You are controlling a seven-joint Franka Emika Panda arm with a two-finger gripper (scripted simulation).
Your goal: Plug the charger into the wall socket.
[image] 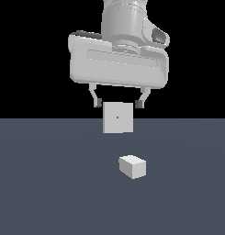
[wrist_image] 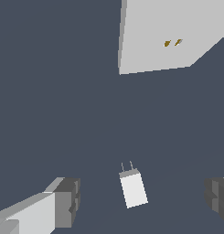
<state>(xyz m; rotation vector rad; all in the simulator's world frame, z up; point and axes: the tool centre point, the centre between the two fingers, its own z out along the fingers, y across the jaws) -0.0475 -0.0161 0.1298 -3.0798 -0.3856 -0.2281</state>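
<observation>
Charger sits alone on my flat slate-blue bench; gripper hangs open, empty, before the wall socket, blackness behind.

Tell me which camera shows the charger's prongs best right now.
The wrist view: the charger lies between the open end effector fingers, two thin prongs visible at one end. The exterior view shows the charger only as a plain block on the floor, no prongs discernible.
</observation>
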